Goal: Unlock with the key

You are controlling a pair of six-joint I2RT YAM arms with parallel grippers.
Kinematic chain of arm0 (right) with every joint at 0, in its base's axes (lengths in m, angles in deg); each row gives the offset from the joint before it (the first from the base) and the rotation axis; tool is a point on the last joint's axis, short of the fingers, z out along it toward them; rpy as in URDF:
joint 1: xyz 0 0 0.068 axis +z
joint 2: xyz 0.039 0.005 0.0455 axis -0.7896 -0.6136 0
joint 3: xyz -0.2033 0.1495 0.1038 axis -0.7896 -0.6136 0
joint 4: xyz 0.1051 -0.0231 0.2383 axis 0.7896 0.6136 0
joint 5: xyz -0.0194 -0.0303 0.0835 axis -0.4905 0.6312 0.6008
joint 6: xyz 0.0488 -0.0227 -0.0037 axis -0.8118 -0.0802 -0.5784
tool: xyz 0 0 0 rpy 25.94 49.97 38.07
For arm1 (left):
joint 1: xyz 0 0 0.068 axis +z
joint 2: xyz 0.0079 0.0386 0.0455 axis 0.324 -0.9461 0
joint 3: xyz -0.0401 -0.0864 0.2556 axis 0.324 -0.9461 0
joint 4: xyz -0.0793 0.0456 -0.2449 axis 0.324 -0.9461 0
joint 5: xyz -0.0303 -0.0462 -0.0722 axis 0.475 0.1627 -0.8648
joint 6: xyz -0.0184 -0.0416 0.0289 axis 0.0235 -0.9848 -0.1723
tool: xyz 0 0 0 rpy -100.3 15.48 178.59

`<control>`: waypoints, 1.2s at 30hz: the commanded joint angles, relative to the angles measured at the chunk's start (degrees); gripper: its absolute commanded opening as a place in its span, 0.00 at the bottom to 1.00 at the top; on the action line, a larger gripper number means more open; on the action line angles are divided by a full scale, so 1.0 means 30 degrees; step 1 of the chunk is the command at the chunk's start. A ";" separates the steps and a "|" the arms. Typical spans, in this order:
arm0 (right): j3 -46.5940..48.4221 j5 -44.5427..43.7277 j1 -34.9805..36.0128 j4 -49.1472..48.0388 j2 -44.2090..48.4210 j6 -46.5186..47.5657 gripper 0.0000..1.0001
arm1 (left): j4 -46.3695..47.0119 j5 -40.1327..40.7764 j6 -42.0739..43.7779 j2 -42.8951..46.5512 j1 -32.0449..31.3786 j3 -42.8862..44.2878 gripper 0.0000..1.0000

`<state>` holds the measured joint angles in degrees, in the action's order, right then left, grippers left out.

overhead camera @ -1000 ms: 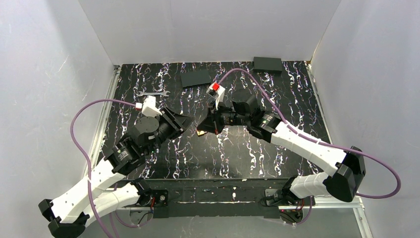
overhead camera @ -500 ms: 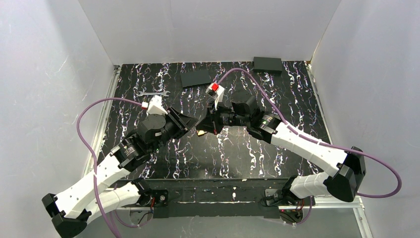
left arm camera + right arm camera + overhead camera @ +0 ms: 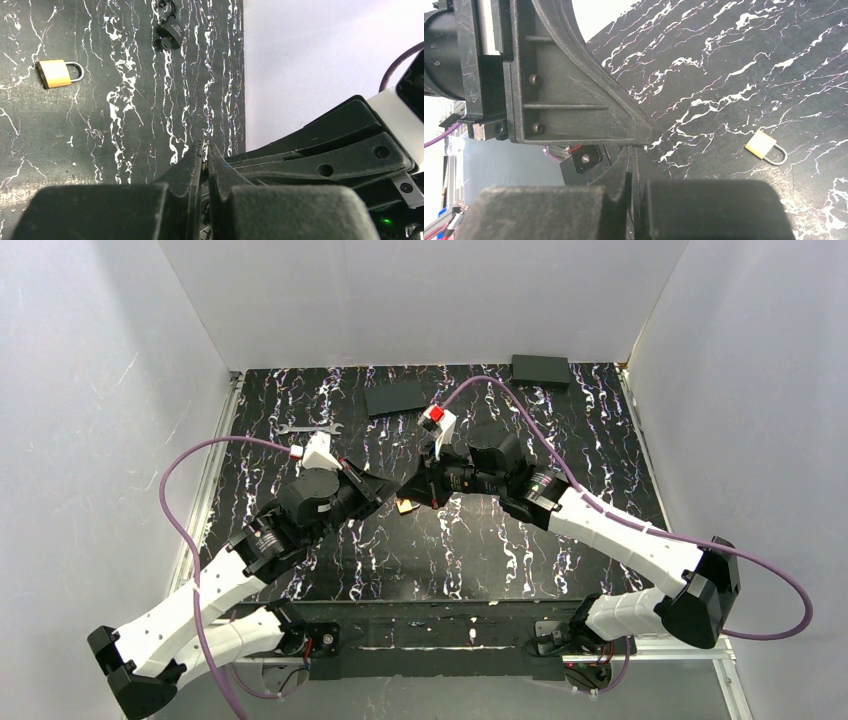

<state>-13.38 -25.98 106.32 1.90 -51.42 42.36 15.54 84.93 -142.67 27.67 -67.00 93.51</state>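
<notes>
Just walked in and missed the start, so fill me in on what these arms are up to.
The left tool and right tool are pinched shut, tip toward tip above the table. No key shows in either, so who holds it is unclear. The brass padlock lies on the table nearby, untouched.

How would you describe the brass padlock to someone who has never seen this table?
Start at the black marbled table and go to its middle, where the left gripper and right gripper nearly meet. Just on their near side lies the brass padlock: the only gold-coloured thing there, with a silver shackle.
</notes>
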 commanded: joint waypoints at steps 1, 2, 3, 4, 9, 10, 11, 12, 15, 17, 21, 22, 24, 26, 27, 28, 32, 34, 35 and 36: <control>0.0678 -0.0139 0.0280 -0.1216 0.0555 -0.0084 0.01 | -0.0068 0.0234 0.0109 -0.0064 0.0072 0.0142 0.00; 0.0678 -0.0111 0.0282 -0.1202 0.0519 -0.0112 0.01 | -0.0055 0.0227 0.0268 -0.0066 0.0092 0.0177 0.00; 0.0719 -0.0096 0.0282 -0.1104 0.0485 -0.0159 0.02 | 0.0068 0.0139 0.0519 -0.0037 0.0076 0.0182 0.00; 0.0757 -0.0090 0.0282 -0.1042 0.0495 -0.0191 0.15 | 0.0185 0.0153 0.0858 0.0025 0.0085 0.0204 0.00; 0.0856 -0.0205 0.0176 -0.0429 0.1262 -0.0149 0.62 | 0.1362 -0.0168 0.3101 0.0941 0.0092 0.0095 0.00; 0.0993 0.0031 0.0038 -0.0221 0.1405 -0.0036 0.65 | 0.1651 -0.0457 0.3561 0.1177 0.0109 0.0065 0.00; 0.1164 0.0414 -0.0129 0.0032 0.1529 0.0140 0.66 | 0.2154 -0.0892 0.4190 0.1427 0.0178 0.0021 0.00; 0.1431 0.0797 -0.0256 0.0394 0.1607 0.0319 0.67 | 0.2416 -0.1474 0.4627 0.1567 0.0244 0.0049 0.00; 0.2174 0.3038 -0.0996 0.1269 0.1687 0.0580 0.70 | 0.3027 -0.4169 0.5545 0.1805 0.0670 0.0311 0.00; 0.2069 0.5820 -0.2290 0.0407 0.1872 -0.0260 0.70 | 0.3366 -0.6606 0.5853 0.1745 0.1067 0.0709 0.00; 0.0740 1.0298 -0.4650 -0.4103 0.2427 -0.4067 0.68 | 0.4629 -1.0330 0.5465 0.1521 0.1570 0.1315 0.00; 0.0510 1.0774 -0.4868 -0.4906 0.2467 -0.4777 0.67 | 0.5114 -1.0828 0.5208 0.1495 0.1605 0.1331 0.00; 0.0315 1.1231 -0.4903 -0.5744 0.2454 -0.5600 0.65 | 0.6196 -1.1592 0.4644 0.1408 0.1632 0.1309 0.00; -0.0055 1.1481 -0.4918 -0.7023 0.2504 -0.6544 0.63 | 0.6916 -1.2235 0.4204 0.1237 0.1640 0.1373 0.00; -0.0296 1.1636 -0.4905 -0.7820 0.2575 -0.7171 0.62 | 0.6981 -1.2377 0.4080 0.1137 0.1646 0.1510 0.00; -0.0498 1.1806 -0.4907 -0.8560 0.2613 -0.7762 0.61 | 0.7004 -1.2493 0.3980 0.1025 0.1622 0.1634 0.00; -0.0729 1.2236 -0.4883 -0.9502 0.2530 -0.8818 0.56 | 0.7185 -1.2914 0.3880 0.0560 0.1632 0.2133 0.00; -0.0931 1.2417 -0.4874 -1.0147 0.2531 -0.9303 0.54 | 0.7196 -1.3144 0.3817 0.0270 0.1630 0.2434 0.00; -0.1043 1.2585 -0.4846 -1.0561 0.2531 -0.9618 0.54 | 0.7243 -1.3197 0.3767 0.0170 0.1620 0.2540 0.00; -0.1174 1.2719 -0.4823 -1.1108 0.2523 -1.0042 0.54 | 0.7298 -1.3232 0.3750 0.0102 0.1629 0.2623 0.00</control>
<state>-15.69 8.66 91.48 -21.81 -44.88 17.79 34.36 48.28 -130.92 28.87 -62.48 98.21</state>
